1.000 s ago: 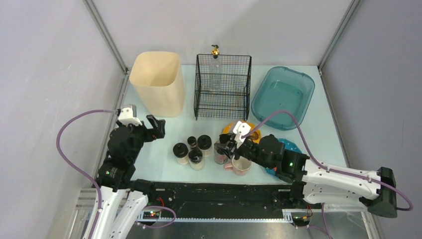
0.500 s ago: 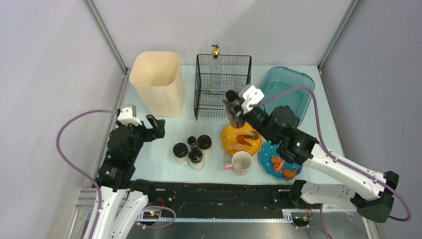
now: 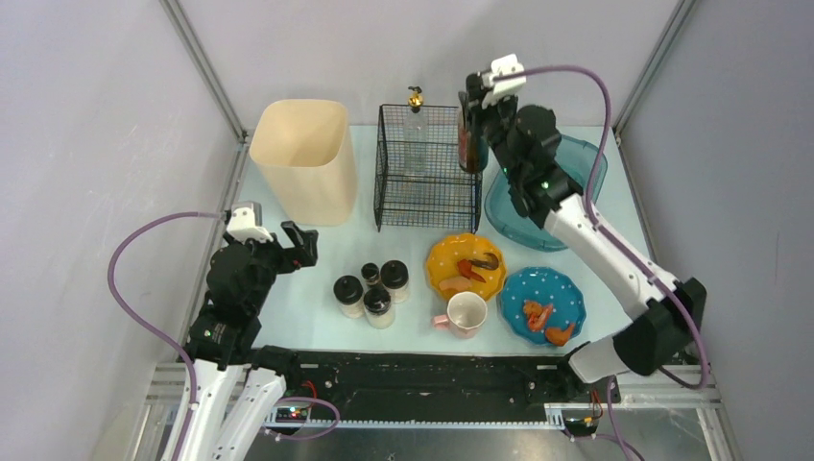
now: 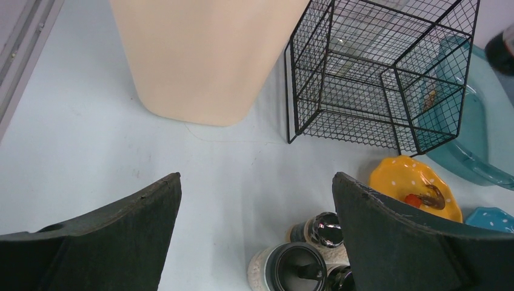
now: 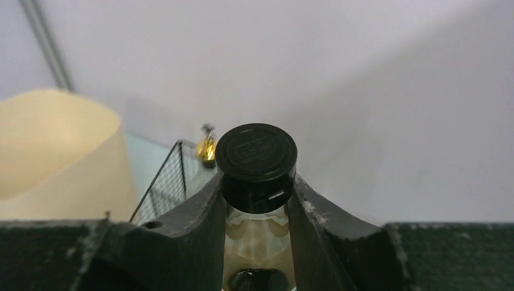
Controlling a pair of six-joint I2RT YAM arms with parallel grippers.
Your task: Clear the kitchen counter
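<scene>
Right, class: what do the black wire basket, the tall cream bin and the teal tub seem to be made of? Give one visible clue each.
Wire basket: probably metal with a black coating; thin straight rods in an open grid.
Cream bin: likely matte plastic; smooth, seamless walls, no shine.
Teal tub: likely glossy plastic; tinted, see-through walls.

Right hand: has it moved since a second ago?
Yes. The right hand, shut on a jar, went from beside the pink mug toward the back wall, up by the wire basket's far right corner.
</scene>
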